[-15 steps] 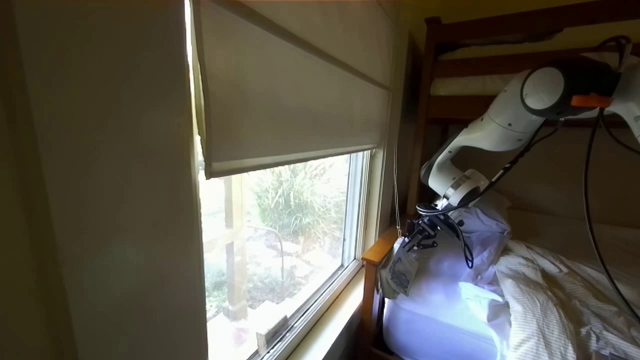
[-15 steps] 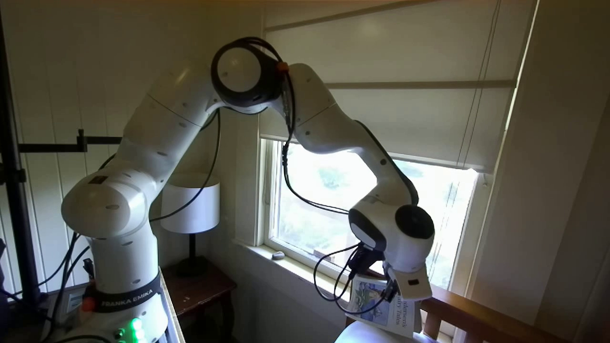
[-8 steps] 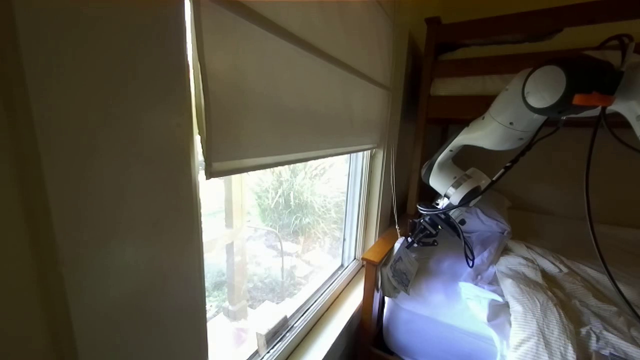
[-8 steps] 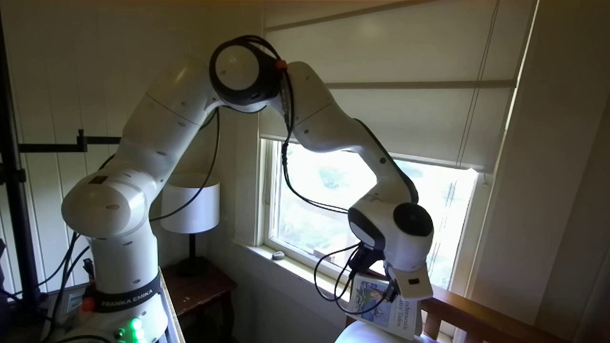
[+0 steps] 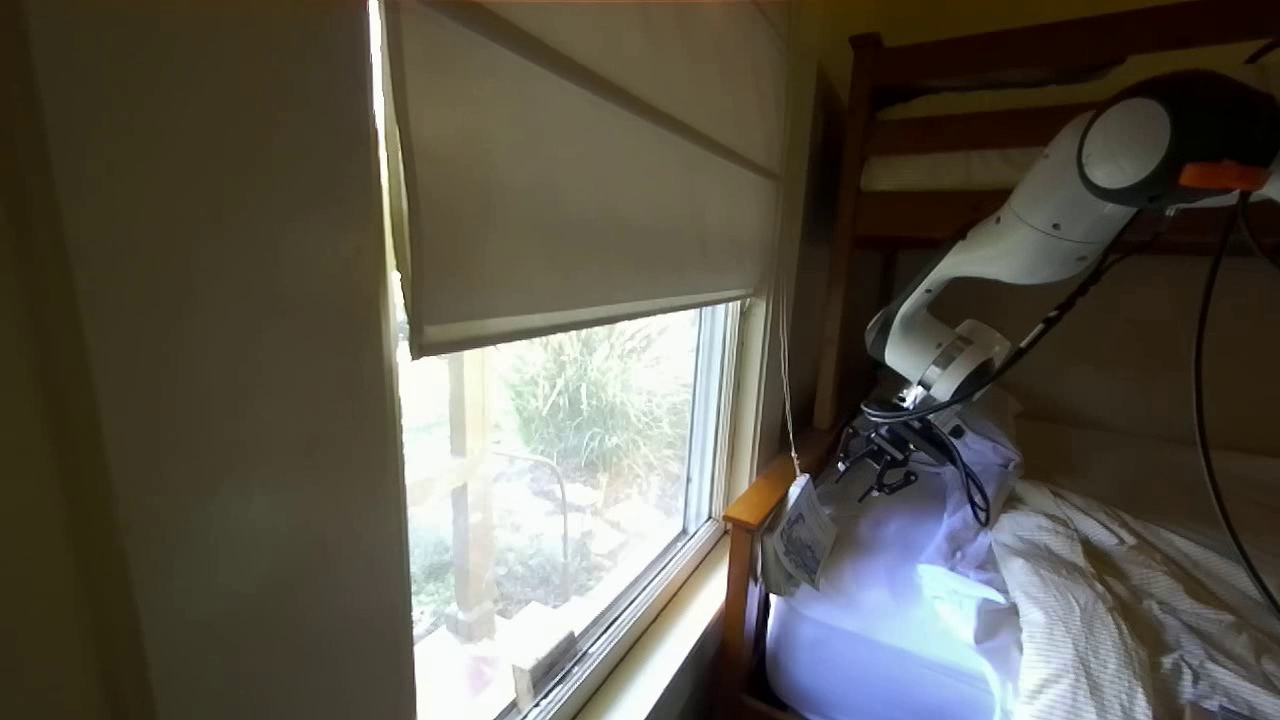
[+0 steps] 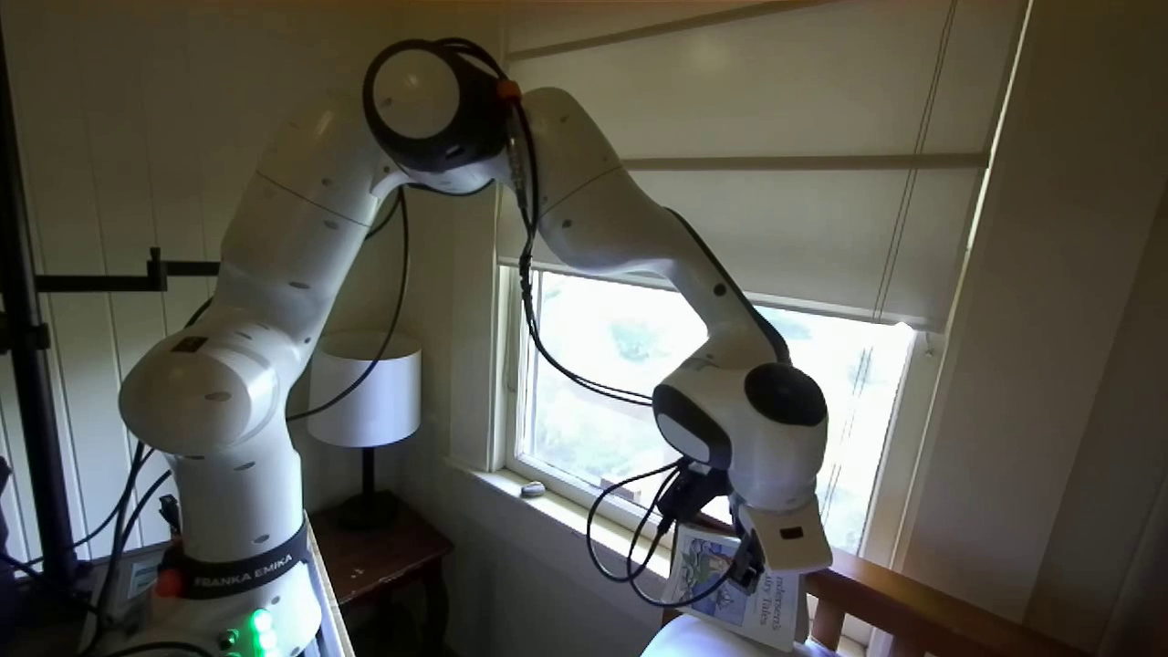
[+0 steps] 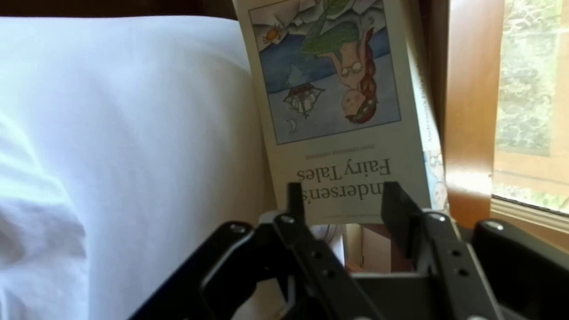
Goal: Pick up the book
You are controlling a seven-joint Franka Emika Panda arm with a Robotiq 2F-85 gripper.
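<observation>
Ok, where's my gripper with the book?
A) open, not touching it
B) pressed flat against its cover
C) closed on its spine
A: the gripper has its jaws apart in the wrist view, and an exterior view shows a gap between it and the book.

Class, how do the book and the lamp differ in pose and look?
The book is tilted, but the lamp stands upright. The book is illustrated and lettered; the lamp has a plain white shade. Neither is held by the gripper.

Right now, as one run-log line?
Andersen's Fairy Tales book: tilted, beside white-sheeted mattress | tool: open, holding nothing | pickup: not yet done
</observation>
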